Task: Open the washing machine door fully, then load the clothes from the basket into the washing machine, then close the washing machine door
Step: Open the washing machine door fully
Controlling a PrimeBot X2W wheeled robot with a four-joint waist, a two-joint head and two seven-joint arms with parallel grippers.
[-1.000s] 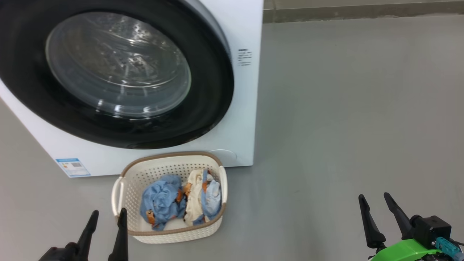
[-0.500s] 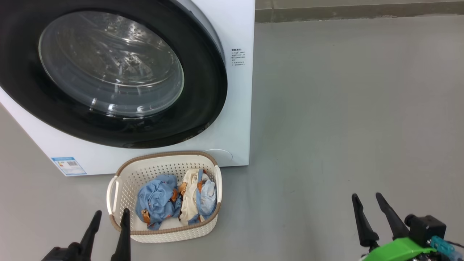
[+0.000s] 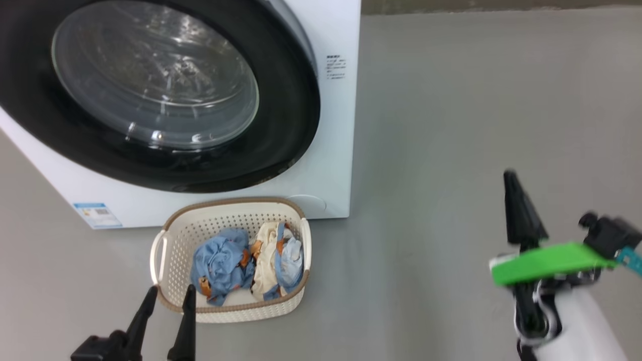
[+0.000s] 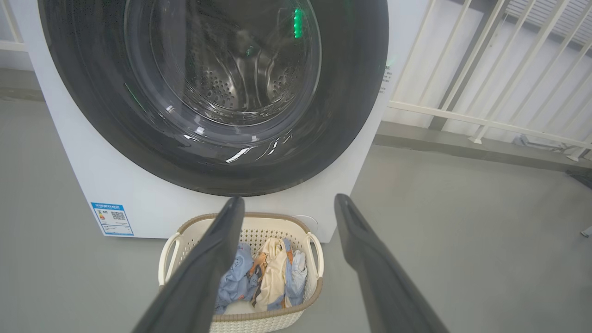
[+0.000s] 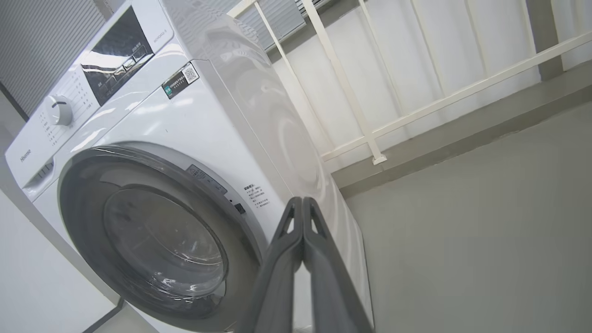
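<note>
At step one of three. Yet to open door (image 3: 155, 85) fully, slightly ajar on washer (image 3: 337, 150). Yet to load clothes (image 3: 246, 263), heaped in basket (image 3: 230, 202) on floor (image 3: 451, 125) just before washer. Holding nothing: left gripper (image 3: 170, 291) spread wide near basket, right gripper (image 5: 302, 201) pinched shut in open air.

The left gripper (image 3: 170, 291) sits low at the head view's lower left, its two dark fingers spread wide and pointing up. The right gripper (image 3: 511, 178) stands higher at the right, fingers pressed together tip to tip into one spike, above a green wrist bracket (image 3: 546, 260) and pale forearm (image 3: 577, 326)
</note>
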